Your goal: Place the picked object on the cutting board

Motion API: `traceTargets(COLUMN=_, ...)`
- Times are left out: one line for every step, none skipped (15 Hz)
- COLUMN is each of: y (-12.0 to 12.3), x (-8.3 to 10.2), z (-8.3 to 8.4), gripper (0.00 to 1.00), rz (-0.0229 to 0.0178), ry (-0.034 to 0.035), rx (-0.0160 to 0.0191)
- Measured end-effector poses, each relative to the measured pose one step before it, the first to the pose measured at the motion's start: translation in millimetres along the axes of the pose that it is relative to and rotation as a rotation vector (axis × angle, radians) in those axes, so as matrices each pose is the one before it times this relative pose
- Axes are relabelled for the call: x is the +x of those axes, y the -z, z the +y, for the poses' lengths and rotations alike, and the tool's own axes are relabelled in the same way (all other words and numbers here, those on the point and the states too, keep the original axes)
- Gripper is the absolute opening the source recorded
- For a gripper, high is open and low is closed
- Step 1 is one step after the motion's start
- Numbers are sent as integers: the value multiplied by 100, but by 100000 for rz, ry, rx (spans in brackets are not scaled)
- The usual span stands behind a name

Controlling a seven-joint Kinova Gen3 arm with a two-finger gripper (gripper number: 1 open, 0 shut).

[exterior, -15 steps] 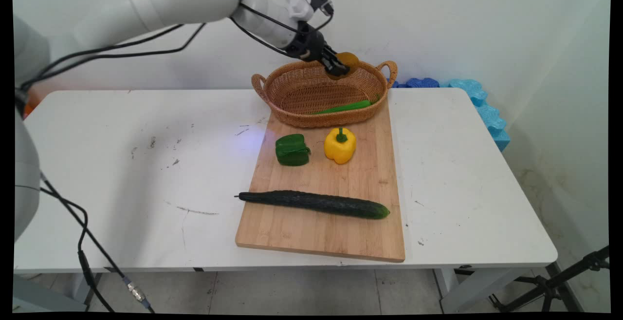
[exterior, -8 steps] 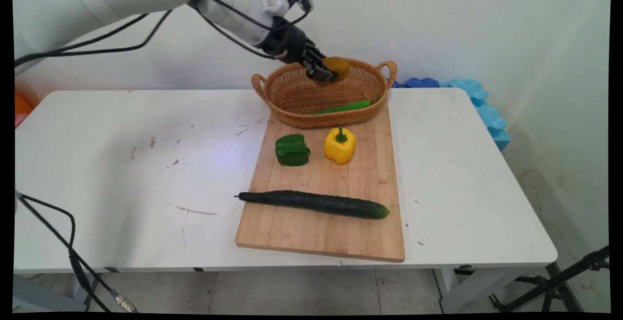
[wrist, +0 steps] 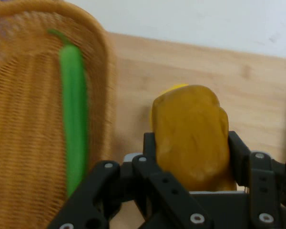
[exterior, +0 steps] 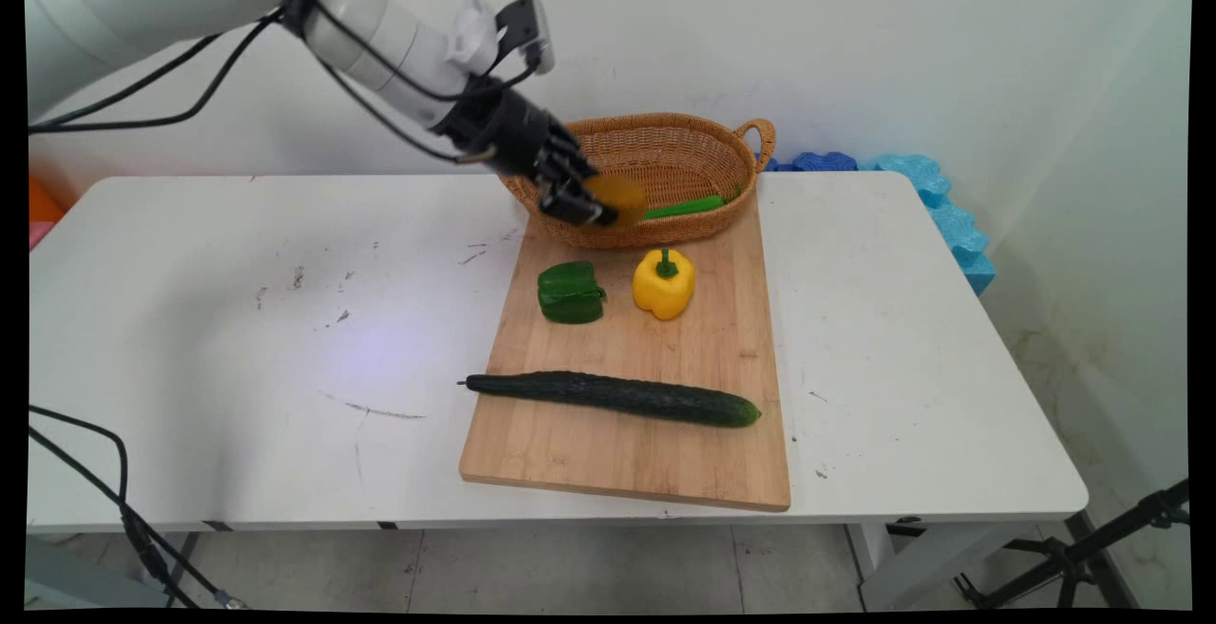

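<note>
White tabletop (exterior: 237, 320) fills most of the main view under a pale wall, scuffed with dark marks on its left half. Coming in from the upper left of the frame, the arm carries its gripper (exterior: 589, 206) to the middle top, in front of the left near rim of the wicker basket (exterior: 684, 144). The fingers (wrist: 150, 157) are closed partway on a brownish-yellow potato (wrist: 190, 136), one pad on each flank; the hand view shows its rounded bulk standing well proud of the pads, so the hold looks shallow and a jolt could let it roll out. Below it lies the cutting board (exterior: 646, 453), and a dropped potato could bounce off the wood onto the table or floor. Just under and right of the gripper sit the green pepper (exterior: 570, 293) and the yellow pepper (exterior: 663, 283), close enough that a low pass could knock either one. Inside the basket lies a slim green chili (exterior: 684, 207); the gripper's knuckles seem near the basket's rim and might snag or shove it. Lower in the frame, the cucumber (exterior: 617, 397) lies across the board, well apart from the gripper. Far right, blue foam (exterior: 940, 206) lines the wall.
</note>
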Motion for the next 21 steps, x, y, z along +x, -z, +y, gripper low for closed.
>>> traceTargets(y=115, x=-575, z=496, gripper=0, rz=-694, ry=554, rx=-1525)
traceTargets(y=-21, x=-630, z=539, gripper=0, rz=-867, ry=918, rx=-1615)
traceTargets(y=-146, x=-674, z=474, gripper=0, rz=-894, ry=899, rx=-1471)
traceTargets(y=-252, x=-660, z=419, gripper=0, rz=-753, ry=884, rx=-1242)
traceTargets(y=-315, x=-503, z=308, gripper=0, rz=-592, ry=693, rx=-1046)
traceTargets(y=-251, x=-339, z=199, gripper=0, rz=-369, ry=515, rx=-662)
traceTargets(y=-374, x=-479, z=265, gripper=0, rz=-414, ry=788, rx=-823)
traceTargets(y=-295, x=-298, z=154, gripper=0, rz=-248, ry=578, rx=-486)
traceTargets(y=-452, x=-454, z=211, gripper=0, rz=-335, ry=906, rx=-635)
traceTargets(y=-595, x=-477, z=215, gripper=0, rz=-344, ry=992, rx=-697)
traceTargets(y=-568, x=-349, z=156, gripper=0, rz=-115, ry=862, rx=-472)
traceTargets(y=-634, x=-405, z=149, gripper=0, rz=-28, ry=1102, rx=-405)
traceTargets(y=-405, x=-206, z=82, gripper=0, rz=72, ry=609, rx=-199)
traceTargets(y=-573, x=-264, z=106, gripper=0, rz=122, ry=842, rx=-252)
traceTargets(y=-707, x=-271, z=134, gripper=0, rz=117, ry=903, rx=-285)
traceTargets(y=-594, x=-225, z=120, gripper=0, rz=113, ry=789, rx=-207)
traceTargets(y=-695, x=-198, z=124, gripper=0, rz=135, ry=825, rx=-270)
traceTargets(y=-636, x=-185, z=116, gripper=0, rz=197, ry=825, rx=-157)
traceTargets(y=-580, x=-187, z=101, gripper=0, rz=199, ry=808, rx=-41)
traceTargets(y=-487, x=-111, z=68, gripper=0, rz=158, ry=567, rx=-39)
traceTargets(y=-306, x=-72, z=37, gripper=0, rz=117, ry=373, rx=14)
